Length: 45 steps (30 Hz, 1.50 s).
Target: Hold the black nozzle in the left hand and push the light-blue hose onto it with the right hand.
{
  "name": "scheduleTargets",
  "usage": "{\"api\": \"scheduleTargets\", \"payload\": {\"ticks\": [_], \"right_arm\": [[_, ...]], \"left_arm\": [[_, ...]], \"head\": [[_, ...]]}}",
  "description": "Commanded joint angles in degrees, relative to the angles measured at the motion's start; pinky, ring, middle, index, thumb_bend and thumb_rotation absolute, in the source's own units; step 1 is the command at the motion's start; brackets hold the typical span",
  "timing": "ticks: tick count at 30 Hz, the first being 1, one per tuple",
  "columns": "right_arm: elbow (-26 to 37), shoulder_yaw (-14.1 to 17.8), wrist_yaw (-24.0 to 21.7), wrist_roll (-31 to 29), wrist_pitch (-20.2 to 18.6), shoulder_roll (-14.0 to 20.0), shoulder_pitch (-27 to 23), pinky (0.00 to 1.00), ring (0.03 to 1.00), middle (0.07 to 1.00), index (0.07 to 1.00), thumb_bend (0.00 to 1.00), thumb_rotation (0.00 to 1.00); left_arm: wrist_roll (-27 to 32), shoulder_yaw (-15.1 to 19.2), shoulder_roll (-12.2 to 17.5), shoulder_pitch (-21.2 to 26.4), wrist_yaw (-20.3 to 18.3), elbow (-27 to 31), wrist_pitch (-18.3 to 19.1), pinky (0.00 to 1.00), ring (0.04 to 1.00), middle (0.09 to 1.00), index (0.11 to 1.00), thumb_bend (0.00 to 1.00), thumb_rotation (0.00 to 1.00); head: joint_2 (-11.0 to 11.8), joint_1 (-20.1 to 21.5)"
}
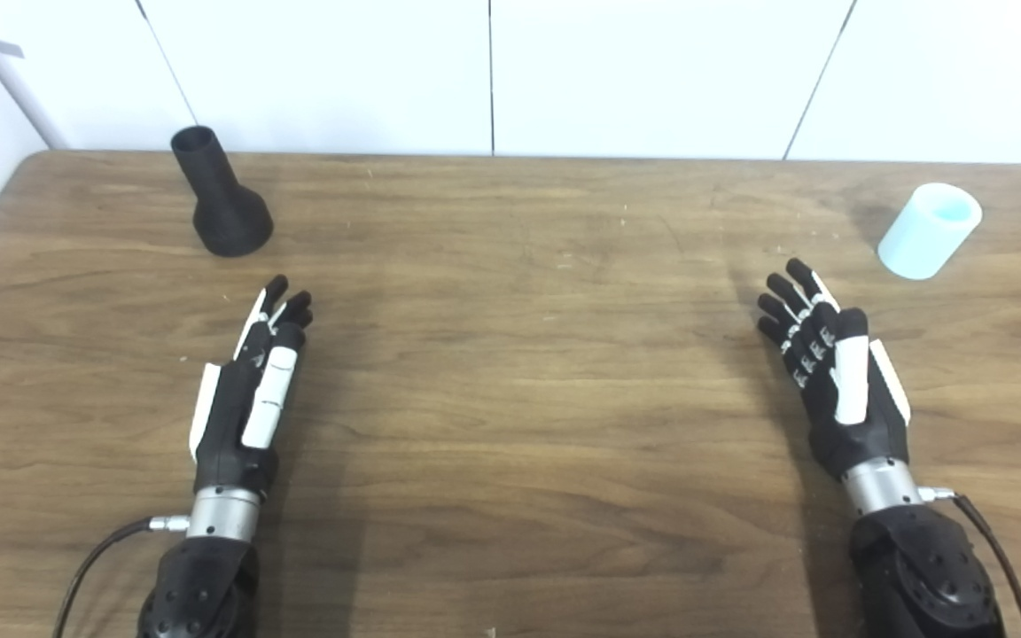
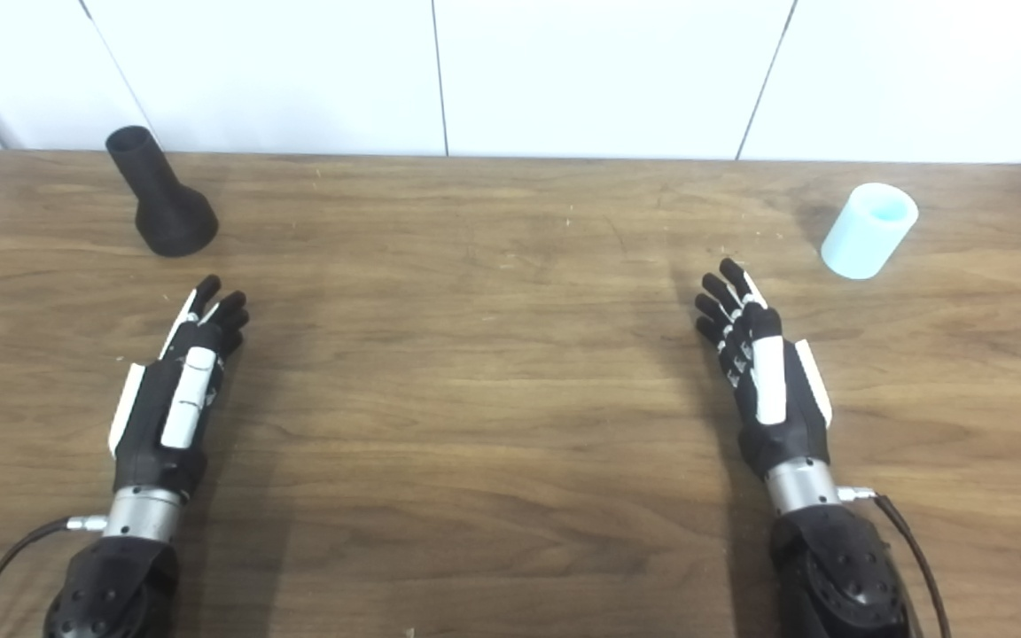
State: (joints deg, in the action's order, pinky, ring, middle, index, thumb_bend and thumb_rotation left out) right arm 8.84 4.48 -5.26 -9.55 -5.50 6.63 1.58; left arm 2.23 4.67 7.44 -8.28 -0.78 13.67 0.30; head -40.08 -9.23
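A wooden counter [image 1: 510, 425] with brown grain fills the lower three quarters of the frame, its surface marked by small pale specks toward the middle. Behind it, along the top of the frame, stands a white panelled wall [image 1: 635, 71], divided by thin dark seams running upward.

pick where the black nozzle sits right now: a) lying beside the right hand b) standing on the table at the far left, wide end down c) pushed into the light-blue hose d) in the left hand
b: the black nozzle stands wide end down on the table at the far left, beyond the open, empty left hand, and far apart from the light-blue hose.
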Motion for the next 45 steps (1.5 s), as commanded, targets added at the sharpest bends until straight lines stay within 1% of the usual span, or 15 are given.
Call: {"api": "scheduleTargets", "payload": {"ticks": [1,5,7,9,13,14,16,19,21,27,30,33,36,40,45], "right_arm": [[-0.73,0.77,-0.86,-0.65,3.42,0.8,-0.06,0.93,0.916,0.918,0.952,0.58,1.0],[-3.83,1.14,-1.68,-1.04,6.51,1.26,0.03,0.92,0.914,0.913,0.948,0.58,1.0],[-4.82,1.3,-1.97,-1.25,7.26,1.35,-0.07,0.91,0.913,0.913,0.947,0.58,1.0],[-5.93,1.54,-2.37,-1.58,8.02,1.41,-0.1,0.91,0.912,0.912,0.948,0.58,1.0],[-8.25,2.15,-3.48,-2.5,9.92,1.97,-0.13,0.91,0.911,0.907,0.947,0.57,1.0],[-8.79,2.26,-3.72,-2.71,10.32,2.12,-0.18,0.91,0.913,0.908,0.947,0.57,1.0],[-10.45,2.69,-4.54,-3.39,11.39,2.93,-0.36,0.91,0.913,0.908,0.948,0.57,1.0],[-12.99,3.32,-5.7,-4.08,13.06,4.11,-0.78,0.9,0.912,0.911,0.951,0.6,1.0],[-14.76,3.63,-6.27,-4.5,14.24,4.62,-1.12,0.9,0.916,0.916,0.952,0.61,1.0],[-19.0,4.16,-7.32,-5.38,16.82,5.15,-1.88,0.88,0.91,0.915,0.954,0.64,1.0],[-19.68,4.2,-7.68,-5.61,17.17,5.05,-1.89,0.87,0.906,0.916,0.953,0.64,1.0],[-20.27,4.39,-8.33,-6.22,17.38,5.11,-2.01,0.87,0.906,0.915,0.951,0.65,0.99],[-22.16,4.59,-9.15,-6.75,18.24,5.18,-2.5,0.87,0.908,0.918,0.953,0.65,0.99],[-24.62,4.64,-10.14,-7.03,19.79,5.34,-3.0,0.87,0.906,0.916,0.952,0.65,0.98],[-25.26,4.58,-10.64,-7.09,20.3,5.34,-2.99,0.86,0.899,0.909,0.946,0.66,0.97]], "left_arm": [[-0.81,-0.65,-0.97,-1.12,0.01,-0.57,-2.21,0.95,0.934,0.917,0.923,0.57,0.84],[-1.31,-1.07,-1.3,-1.35,0.26,-1.82,-3.82,0.95,0.936,0.92,0.925,0.57,0.84],[-1.49,-1.17,-1.41,-1.38,0.33,-2.27,-4.28,0.95,0.935,0.921,0.925,0.56,0.84],[-1.77,-1.36,-1.7,-1.43,0.44,-2.79,-4.8,0.96,0.935,0.922,0.925,0.56,0.84],[-2.64,-2.07,-2.52,-1.41,0.87,-3.71,-5.71,0.96,0.936,0.922,0.926,0.54,0.83],[-2.83,-2.22,-2.69,-1.42,0.97,-3.79,-5.82,0.96,0.937,0.923,0.927,0.53,0.83],[-3.35,-2.62,-3.24,-1.35,1.34,-4.52,-6.44,0.96,0.937,0.923,0.927,0.53,0.83],[-3.49,-3.05,-3.75,-1.17,1.74,-5.69,-7.2,0.96,0.938,0.922,0.929,0.52,0.83],[-3.34,-3.29,-4.03,-1.0,1.86,-6.53,-7.65,0.96,0.939,0.922,0.93,0.52,0.83],[-3.0,-3.75,-4.4,-0.71,2.18,-8.2,-8.48,0.96,0.941,0.924,0.934,0.5,0.82],[-3.01,-3.99,-4.42,-0.59,2.4,-9.02,-9.07,0.96,0.942,0.925,0.935,0.5,0.82],[-3.07,-4.15,-4.45,-0.5,2.6,-9.81,-9.68,0.96,0.942,0.925,0.937,0.5,0.83],[-3.26,-4.34,-4.57,-0.45,2.63,-10.68,-10.36,0.96,0.943,0.926,0.941,0.51,0.83],[-3.17,-4.33,-4.49,-0.29,2.56,-11.69,-11.16,0.96,0.944,0.932,0.945,0.51,0.84],[-3.01,-4.3,-4.29,-0.32,2.35,-11.67,-11.35,0.96,0.945,0.936,0.948,0.52,0.84]], "head": [[0.43,-0.27],[2.15,-1.29],[2.15,-1.29],[3.67,-3.26],[5.46,-7.27],[5.46,-7.27],[6.66,-9.28],[7.4,-10.22],[8.56,-11.3],[10.26,-12.05],[11.36,-12.39],[11.58,-12.48],[12.95,-12.75],[13.4,-12.36],[13.35,-11.77]]}}
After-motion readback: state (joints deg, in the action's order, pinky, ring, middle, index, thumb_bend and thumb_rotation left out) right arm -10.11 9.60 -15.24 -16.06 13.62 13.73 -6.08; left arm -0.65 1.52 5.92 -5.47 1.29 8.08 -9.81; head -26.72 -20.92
